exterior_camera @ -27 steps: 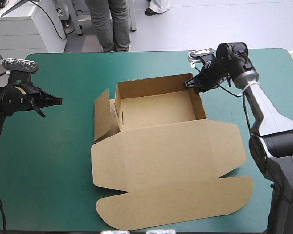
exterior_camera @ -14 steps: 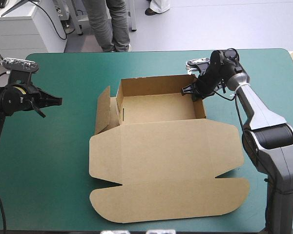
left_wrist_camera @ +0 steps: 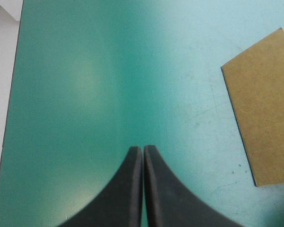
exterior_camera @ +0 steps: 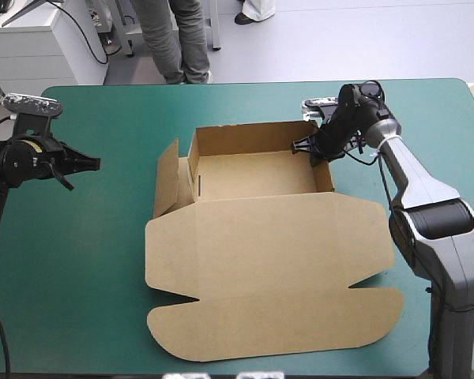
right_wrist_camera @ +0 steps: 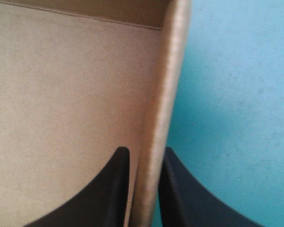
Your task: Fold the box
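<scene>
Teal-green cover [exterior_camera: 87, 268] spreads over the whole table in the high view. The brown box [exterior_camera: 268, 260] lies at the table's middle as an open tray toward the far edge, with the lid flat toward the near edge. One side flap [exterior_camera: 167, 178] stands tilted at the tray's left. The right gripper [exterior_camera: 303, 147] sits at the tray's far right corner, on the right wall. The left gripper [exterior_camera: 93, 163] hangs near the table's left edge, well apart from the box.

Left wrist view: the left gripper [left_wrist_camera: 143, 148] is clenched, its black fingers meeting in one point over bare cover [left_wrist_camera: 99, 75]. A corner of the box's board [left_wrist_camera: 265, 109] lies ahead and to one side, not touching.

Right wrist view: the right gripper [right_wrist_camera: 145, 150] is closing on the box's wall [right_wrist_camera: 170, 75]. One finger is inside the tray over its floor [right_wrist_camera: 61, 94], the other outside over the cover [right_wrist_camera: 236, 94].
</scene>
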Available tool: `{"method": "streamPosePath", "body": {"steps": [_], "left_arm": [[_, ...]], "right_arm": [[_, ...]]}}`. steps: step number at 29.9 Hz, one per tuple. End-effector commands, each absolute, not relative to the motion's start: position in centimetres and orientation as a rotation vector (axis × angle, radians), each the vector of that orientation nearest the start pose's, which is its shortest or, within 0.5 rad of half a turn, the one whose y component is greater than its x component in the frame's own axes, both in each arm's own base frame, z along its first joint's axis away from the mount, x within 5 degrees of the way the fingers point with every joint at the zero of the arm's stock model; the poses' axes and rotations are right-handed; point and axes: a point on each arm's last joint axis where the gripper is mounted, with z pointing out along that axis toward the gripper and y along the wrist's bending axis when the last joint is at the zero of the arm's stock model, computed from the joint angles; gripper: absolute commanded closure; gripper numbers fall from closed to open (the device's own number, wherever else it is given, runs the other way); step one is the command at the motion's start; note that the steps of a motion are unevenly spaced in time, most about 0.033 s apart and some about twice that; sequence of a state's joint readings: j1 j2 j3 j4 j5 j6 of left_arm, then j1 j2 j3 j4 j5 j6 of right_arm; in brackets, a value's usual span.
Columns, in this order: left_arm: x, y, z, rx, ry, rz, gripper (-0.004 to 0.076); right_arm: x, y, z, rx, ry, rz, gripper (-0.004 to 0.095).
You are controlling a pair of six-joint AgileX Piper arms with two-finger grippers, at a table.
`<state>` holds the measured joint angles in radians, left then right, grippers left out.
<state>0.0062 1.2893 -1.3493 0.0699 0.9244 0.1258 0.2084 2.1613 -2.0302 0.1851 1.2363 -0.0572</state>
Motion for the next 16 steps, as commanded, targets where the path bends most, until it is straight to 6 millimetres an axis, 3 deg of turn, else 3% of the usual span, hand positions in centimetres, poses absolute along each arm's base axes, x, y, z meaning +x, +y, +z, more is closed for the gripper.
{"method": "streamPosePath", "body": {"steps": [1,3,8,12,16], "left_arm": [[26.3,0.7,41.9,0.155,2.229,0.159,0.0731],[26.4,0.7,42.0,0.155,2.219,0.16,0.0731],[26.5,0.7,42.0,0.155,2.219,0.16,0.0731],[27.2,0.7,41.4,0.154,2.241,0.157,0.0731],[28.3,0.7,40.3,0.115,2.277,0.135,0.0731]], "right_arm": [[44.6,10.8,29.5,-0.331,2.759,0.278,0.0853],[44.6,10.7,29.4,-0.334,2.76,0.259,0.0923],[44.7,10.5,29.4,-0.338,2.76,0.235,0.0925],[44.3,10.4,30.6,-0.334,2.733,0.236,0.0925],[43.3,9.7,33.1,-0.315,2.679,0.243,0.0927]]}}
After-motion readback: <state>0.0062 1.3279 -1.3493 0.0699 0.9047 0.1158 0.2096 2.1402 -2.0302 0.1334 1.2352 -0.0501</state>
